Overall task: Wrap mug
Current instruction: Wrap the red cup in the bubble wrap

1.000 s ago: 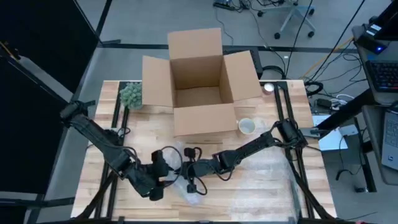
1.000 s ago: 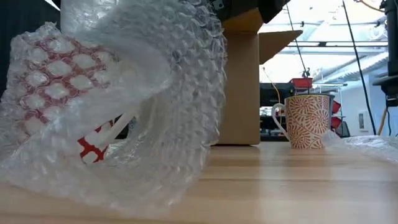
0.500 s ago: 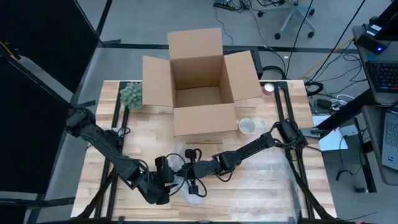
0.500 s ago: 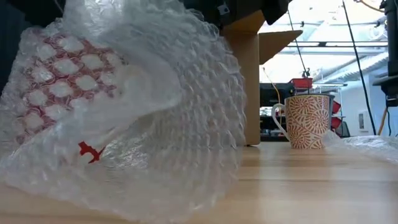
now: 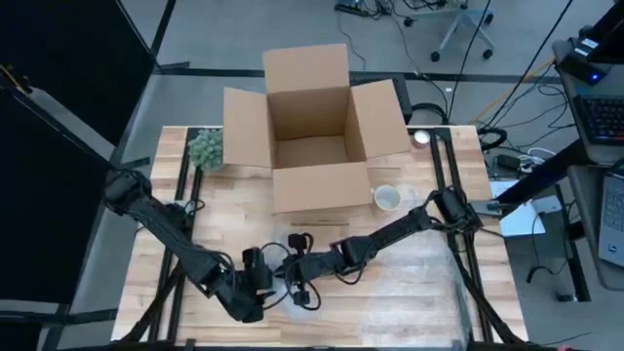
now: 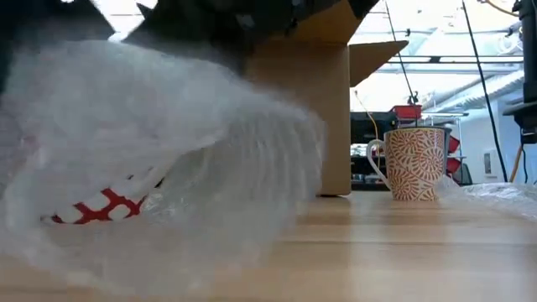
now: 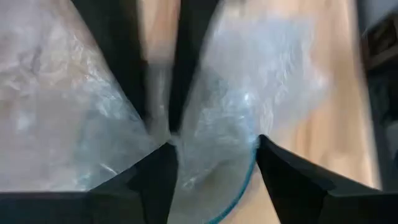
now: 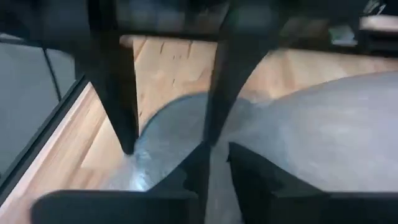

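At the table's front edge, a red-and-white patterned mug lies bundled in clear bubble wrap. The left gripper and right gripper are met over it from opposite sides, arms stretched low; the left fingers are apart, the right nearly closed.

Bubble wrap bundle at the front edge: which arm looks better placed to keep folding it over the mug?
Probably the left. In the high view its gripper sits over the bubble wrap, and the right gripper is over the bundle too. Both are close, so this is tentative.
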### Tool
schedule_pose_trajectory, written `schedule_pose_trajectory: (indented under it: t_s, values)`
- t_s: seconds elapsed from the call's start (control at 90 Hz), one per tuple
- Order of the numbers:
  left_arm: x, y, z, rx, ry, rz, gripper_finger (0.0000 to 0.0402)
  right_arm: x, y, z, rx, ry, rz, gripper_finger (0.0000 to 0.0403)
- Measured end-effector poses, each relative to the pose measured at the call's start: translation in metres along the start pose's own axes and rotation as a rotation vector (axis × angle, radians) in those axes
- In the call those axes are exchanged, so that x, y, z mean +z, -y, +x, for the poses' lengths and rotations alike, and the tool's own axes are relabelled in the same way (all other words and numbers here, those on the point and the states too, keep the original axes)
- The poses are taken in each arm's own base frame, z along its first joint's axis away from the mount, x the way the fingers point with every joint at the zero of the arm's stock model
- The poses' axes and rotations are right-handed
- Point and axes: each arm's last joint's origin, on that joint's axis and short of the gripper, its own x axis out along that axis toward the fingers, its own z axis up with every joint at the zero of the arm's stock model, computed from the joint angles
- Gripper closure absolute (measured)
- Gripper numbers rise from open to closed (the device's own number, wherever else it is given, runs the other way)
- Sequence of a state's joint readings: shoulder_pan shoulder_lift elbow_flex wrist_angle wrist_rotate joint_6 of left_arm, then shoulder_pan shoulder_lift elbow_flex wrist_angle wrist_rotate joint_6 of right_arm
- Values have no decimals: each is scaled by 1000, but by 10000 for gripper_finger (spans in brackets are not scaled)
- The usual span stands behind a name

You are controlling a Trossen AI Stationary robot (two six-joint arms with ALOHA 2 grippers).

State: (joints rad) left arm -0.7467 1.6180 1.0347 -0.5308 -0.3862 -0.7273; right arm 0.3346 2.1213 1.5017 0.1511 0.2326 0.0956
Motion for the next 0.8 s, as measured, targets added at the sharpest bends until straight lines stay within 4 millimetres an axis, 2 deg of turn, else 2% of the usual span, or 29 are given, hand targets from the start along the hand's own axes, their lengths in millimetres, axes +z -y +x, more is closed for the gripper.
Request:
schedule_pose_trajectory:
  t_s: [0.178,0.356,0.478,0.611,0.711,0.8]
  values:
    - [0,0,-1,-18,-10,-3,196,12,0,-1,-6,7,-27,262]
    - [1,1,-1,-22,-6,-8,196,23,1,-5,-12,-77,-75,212]
    - [1,1,-1,-25,-5,-11,196,29,2,-11,-18,-191,-115,178]
    - [1,1,-1,-28,-2,-15,196,42,1,-25,-18,-352,-154,145]
    - [2,1,-1,-28,-2,-17,196,46,-5,-41,-17,-489,-189,132]
    - [2,1,-2,-29,-1,-27,196,43,-15,-52,-6,-590,-232,129]
